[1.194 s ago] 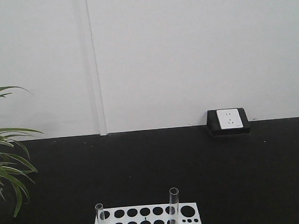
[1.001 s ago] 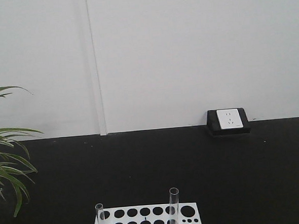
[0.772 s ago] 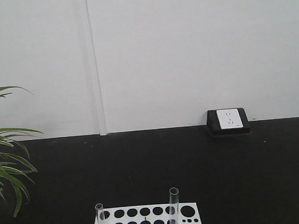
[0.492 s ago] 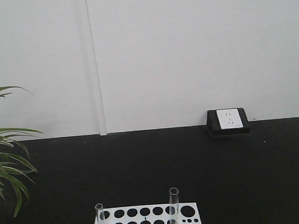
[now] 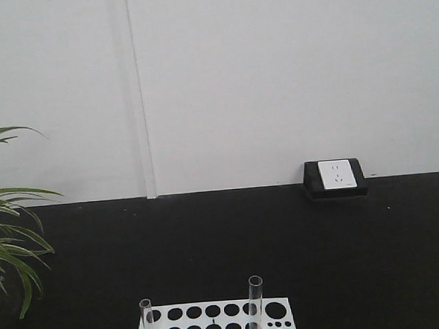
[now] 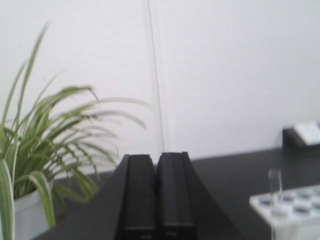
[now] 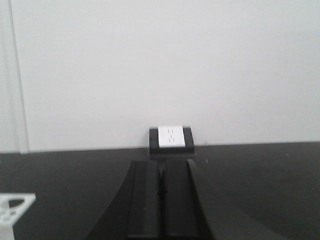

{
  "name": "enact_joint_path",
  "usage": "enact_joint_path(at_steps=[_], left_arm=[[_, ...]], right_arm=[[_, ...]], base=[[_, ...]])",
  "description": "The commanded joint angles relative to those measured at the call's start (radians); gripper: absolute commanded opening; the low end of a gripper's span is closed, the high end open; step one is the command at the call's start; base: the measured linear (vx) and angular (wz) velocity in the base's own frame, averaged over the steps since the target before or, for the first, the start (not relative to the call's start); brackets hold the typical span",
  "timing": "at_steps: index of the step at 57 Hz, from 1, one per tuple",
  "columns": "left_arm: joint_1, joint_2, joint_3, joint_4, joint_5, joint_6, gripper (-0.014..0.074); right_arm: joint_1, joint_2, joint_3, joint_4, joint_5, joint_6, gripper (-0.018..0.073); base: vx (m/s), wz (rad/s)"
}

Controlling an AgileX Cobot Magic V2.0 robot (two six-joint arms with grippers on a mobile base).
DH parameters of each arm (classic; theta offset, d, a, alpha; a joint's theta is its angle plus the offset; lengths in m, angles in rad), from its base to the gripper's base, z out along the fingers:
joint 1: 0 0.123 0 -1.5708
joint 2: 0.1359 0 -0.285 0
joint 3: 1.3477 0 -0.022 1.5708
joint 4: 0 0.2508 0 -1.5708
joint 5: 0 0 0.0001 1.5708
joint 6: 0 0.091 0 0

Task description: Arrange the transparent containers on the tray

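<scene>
White wall [image 5: 274,79] at the back. Fills the upper half of the front view, with a thin vertical seam left of centre.

Black desk [image 5: 209,240] below it. Meets the wall along its back edge and spreads across the whole width.

Green plant [image 5: 8,244] at the desk's left edge. Arches long striped leaves inward; in the left wrist view, sits in a white pot [image 6: 27,220].

Left gripper [image 6: 156,160], black. Points toward the wall with both fingers pressed flat together and nothing between them. Right gripper [image 7: 161,165], the same: fingers together, empty, aimed at the socket.

White rack [image 5: 214,321] at the desk's near edge, about mid-width. Carries two rows of round holes, plus one larger hole and a cluster of small ones at its right end. Shows only a corner in the right wrist view.

Socket block [image 5: 335,177], black with a white face. Rests at the desk's back edge, right of centre, against the wall.

Taller tube [image 5: 256,304], clear glass. Stands upright in the rack, just left of the largest hole.

Shorter tube [image 5: 146,319], also clear. Stands upright in a hole at the rack's left end, well apart from both grippers.
</scene>
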Motion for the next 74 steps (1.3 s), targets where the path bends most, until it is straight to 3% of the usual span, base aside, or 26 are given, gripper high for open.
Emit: enact_joint_path(at_steps=[1, 14, 23, 32, 45, 62, 74], left_arm=[[-0.005, -0.014, -0.105, 0.017, -0.090, -0.044, -0.0006], [-0.005, 0.082, -0.434, 0.134, 0.070, -0.029, -0.0006], [-0.005, 0.331, -0.664, 0.134, 0.065, -0.029, -0.0006], [-0.005, 0.577, -0.819, 0.134, 0.065, -0.029, -0.0006], [-0.005, 0.798, -0.862, 0.134, 0.064, -0.029, -0.0006], [-0.005, 0.873, -0.862, 0.126, 0.072, -0.045, 0.0010], [-0.006, 0.873, -0.862, 0.126, 0.066, -0.045, 0.0137]], right_arm=[[-0.003, -0.008, -0.081, 0.000, -0.089, 0.010, -0.0011], [-0.003, 0.080, -0.415, -0.038, -0.027, -0.002, -0.0011], [-0.003, 0.309, -0.646, -0.078, -0.026, -0.005, -0.0011], [-0.003, 0.522, -0.775, -0.078, -0.047, 0.000, -0.0011], [-0.003, 0.716, -0.804, -0.074, -0.058, 0.016, -0.0011], [-0.003, 0.770, -0.804, -0.041, -0.009, 0.018, 0.0003], [-0.003, 0.770, -0.804, -0.041, 0.006, 0.018, 0.0139]], base=[[0.00, 0.00], [0.00, 0.00], [0.00, 0.00], [0.00, 0.00], [0.00, 0.00], [0.00, 0.00], [0.00, 0.00]])
